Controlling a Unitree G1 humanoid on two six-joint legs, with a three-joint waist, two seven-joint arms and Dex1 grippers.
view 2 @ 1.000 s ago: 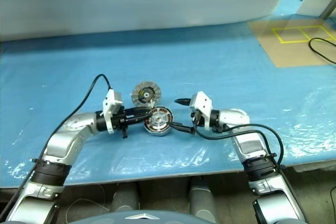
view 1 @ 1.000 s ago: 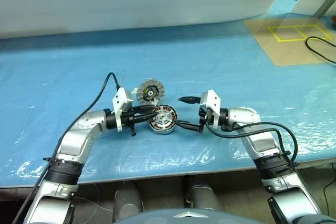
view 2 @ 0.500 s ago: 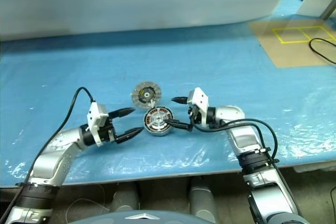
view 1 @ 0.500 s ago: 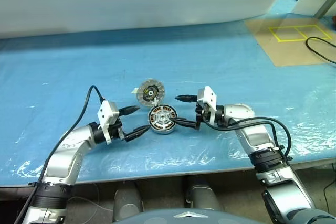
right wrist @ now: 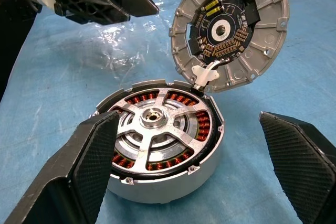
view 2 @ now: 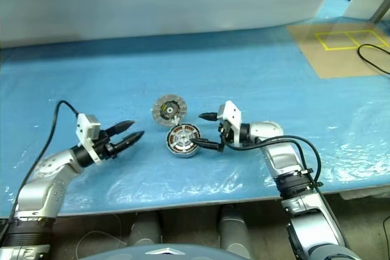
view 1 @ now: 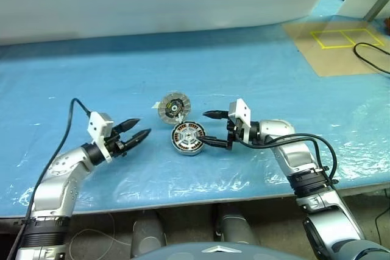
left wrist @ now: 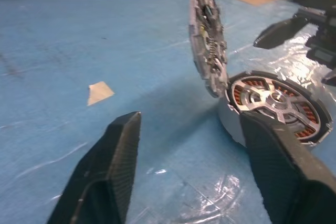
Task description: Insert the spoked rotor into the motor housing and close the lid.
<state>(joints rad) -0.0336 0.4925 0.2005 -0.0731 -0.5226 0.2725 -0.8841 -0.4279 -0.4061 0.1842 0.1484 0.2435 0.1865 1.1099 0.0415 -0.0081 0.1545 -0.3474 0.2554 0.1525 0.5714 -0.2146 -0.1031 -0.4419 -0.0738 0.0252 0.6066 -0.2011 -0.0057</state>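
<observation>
Rotor (right wrist: 157,129) sits in the housing (right wrist: 207,169), so I next tip the propped-up lid (right wrist: 231,30) shut, right gripper (view 1: 209,128) gaping, left gripper (view 1: 135,131) part-open, both empty

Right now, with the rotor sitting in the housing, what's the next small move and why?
Probably bring the left claw back toward the lid to tip it down. The spoked rotor already sits inside the motor housing, and the lid stands propped on edge at the housing's rim, ribbed face showing. The right claw, open, flanks the housing and could steady it.
</observation>
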